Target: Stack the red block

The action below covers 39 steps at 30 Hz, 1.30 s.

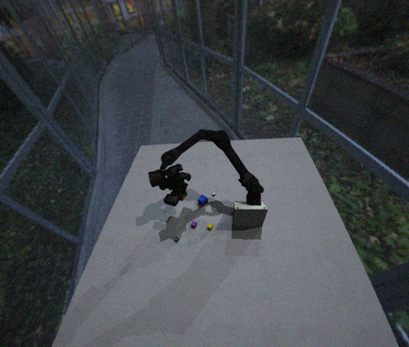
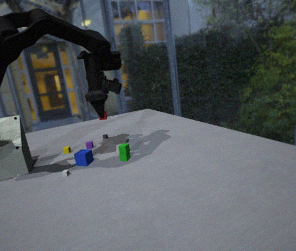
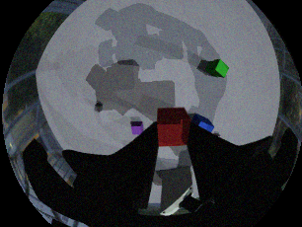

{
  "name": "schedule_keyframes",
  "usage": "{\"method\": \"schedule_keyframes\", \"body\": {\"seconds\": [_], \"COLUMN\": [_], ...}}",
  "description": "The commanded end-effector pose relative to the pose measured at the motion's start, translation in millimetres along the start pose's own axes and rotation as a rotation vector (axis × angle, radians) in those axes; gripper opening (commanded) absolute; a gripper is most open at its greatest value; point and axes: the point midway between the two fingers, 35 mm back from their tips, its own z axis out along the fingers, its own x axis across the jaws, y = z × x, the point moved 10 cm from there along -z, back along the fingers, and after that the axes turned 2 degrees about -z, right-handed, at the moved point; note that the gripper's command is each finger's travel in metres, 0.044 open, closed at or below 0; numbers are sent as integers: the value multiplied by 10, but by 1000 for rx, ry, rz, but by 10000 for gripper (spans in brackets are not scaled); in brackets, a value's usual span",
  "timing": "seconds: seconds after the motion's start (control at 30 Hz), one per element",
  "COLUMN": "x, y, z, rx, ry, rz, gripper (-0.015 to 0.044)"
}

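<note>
The red block (image 2: 103,116) is pinched in the gripper (image 2: 101,112), raised well above the table (image 2: 197,176) and off to one side of the green tower (image 2: 124,152), which could be toppled by a misaligned or hasty lowering.

No text, label, brand, number or sign can be read in any of the three views.
</note>
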Motion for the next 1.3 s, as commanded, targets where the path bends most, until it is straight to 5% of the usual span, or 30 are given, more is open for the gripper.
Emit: {"method": "schedule_keyframes", "body": {"seconds": [0.0, 0.37, 1.27], "x": [-283, -1023, -1027], "y": [222, 562, 532], "z": [-18, 2, 685], "rx": [-8, -11, -12], "ry": [-7, -36, -39], "rz": [3, 8, 9], "gripper": [0, 0, 0]}}
